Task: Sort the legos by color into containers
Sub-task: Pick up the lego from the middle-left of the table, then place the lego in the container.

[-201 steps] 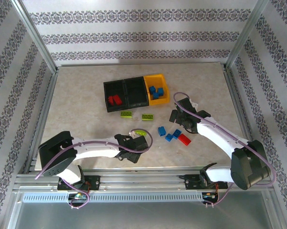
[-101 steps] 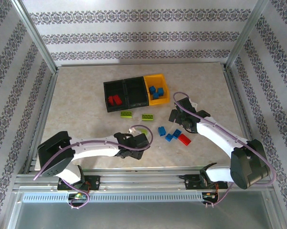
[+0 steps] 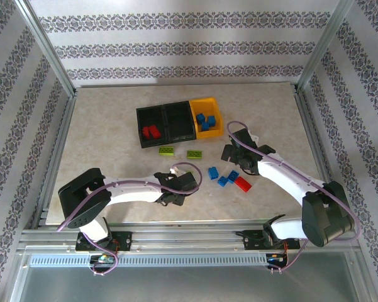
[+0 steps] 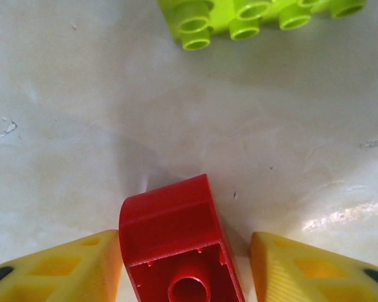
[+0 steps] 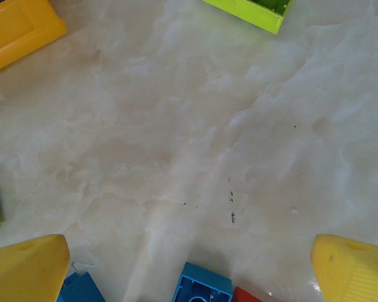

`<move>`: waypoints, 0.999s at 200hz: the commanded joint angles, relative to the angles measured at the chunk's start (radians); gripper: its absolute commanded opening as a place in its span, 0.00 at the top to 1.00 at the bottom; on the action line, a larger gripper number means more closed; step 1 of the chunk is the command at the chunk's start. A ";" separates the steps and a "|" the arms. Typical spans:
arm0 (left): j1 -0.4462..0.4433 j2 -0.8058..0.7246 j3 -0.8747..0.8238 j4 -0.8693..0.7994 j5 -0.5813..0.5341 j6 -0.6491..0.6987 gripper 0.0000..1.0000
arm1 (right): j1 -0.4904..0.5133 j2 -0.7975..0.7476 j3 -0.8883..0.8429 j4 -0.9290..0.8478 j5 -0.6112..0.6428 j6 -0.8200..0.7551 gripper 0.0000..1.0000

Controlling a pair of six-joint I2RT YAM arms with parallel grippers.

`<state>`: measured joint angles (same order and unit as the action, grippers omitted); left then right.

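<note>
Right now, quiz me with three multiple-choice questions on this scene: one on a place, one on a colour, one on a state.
1. Where do the already sorted blue bricks lie?
A yellow bin
B left black bin
C middle black bin

2. What colour is the brick between the left jaws?
A green
B red
C blue

3. How do the right jaws stand?
A shut on a blue brick
B shut on nothing
C open

Key:
1 A, the blue pieces lie inside it.
2 B, the left wrist view shows it red.
3 C, the fingers stand far apart, gripping nothing.
</note>
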<state>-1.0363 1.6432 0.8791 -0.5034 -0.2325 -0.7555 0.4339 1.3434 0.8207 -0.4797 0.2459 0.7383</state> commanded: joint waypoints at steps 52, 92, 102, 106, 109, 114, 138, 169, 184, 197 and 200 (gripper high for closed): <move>0.021 -0.010 -0.024 0.021 0.006 0.007 0.72 | 0.000 -0.013 0.005 -0.014 0.004 0.006 0.02; 0.047 -0.086 -0.025 -0.008 -0.035 0.022 0.74 | 0.011 -0.033 -0.006 -0.022 0.004 0.011 0.02; 0.062 -0.115 -0.021 -0.012 -0.051 0.030 0.74 | 0.018 -0.037 -0.008 -0.030 0.010 0.017 0.02; 0.068 -0.127 -0.020 -0.013 -0.056 0.035 0.74 | 0.019 -0.039 -0.009 -0.035 0.012 0.020 0.02; 0.074 -0.135 -0.019 -0.012 -0.059 0.039 0.74 | 0.022 -0.039 -0.009 -0.037 0.013 0.023 0.02; 0.086 -0.150 -0.017 -0.012 -0.062 0.048 0.74 | 0.024 -0.039 -0.011 -0.041 0.015 0.025 0.02; 0.161 -0.204 -0.008 0.010 -0.071 0.107 0.74 | 0.037 -0.043 -0.020 -0.048 0.019 0.039 0.02; 0.289 -0.233 0.047 0.033 -0.081 0.219 0.74 | 0.063 -0.040 -0.019 -0.049 0.017 0.049 0.02; 0.357 -0.226 0.083 0.046 -0.080 0.270 0.73 | 0.082 -0.037 -0.015 -0.050 0.019 0.053 0.02; 0.413 -0.209 0.120 0.066 -0.073 0.314 0.73 | 0.099 -0.035 -0.010 -0.048 0.024 0.053 0.02; 0.425 -0.204 0.128 0.073 -0.070 0.324 0.73 | 0.103 -0.035 -0.010 -0.048 0.024 0.053 0.02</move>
<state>-0.6964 1.4319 0.9348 -0.4831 -0.2859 -0.5617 0.5076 1.3197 0.8093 -0.5056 0.2466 0.7692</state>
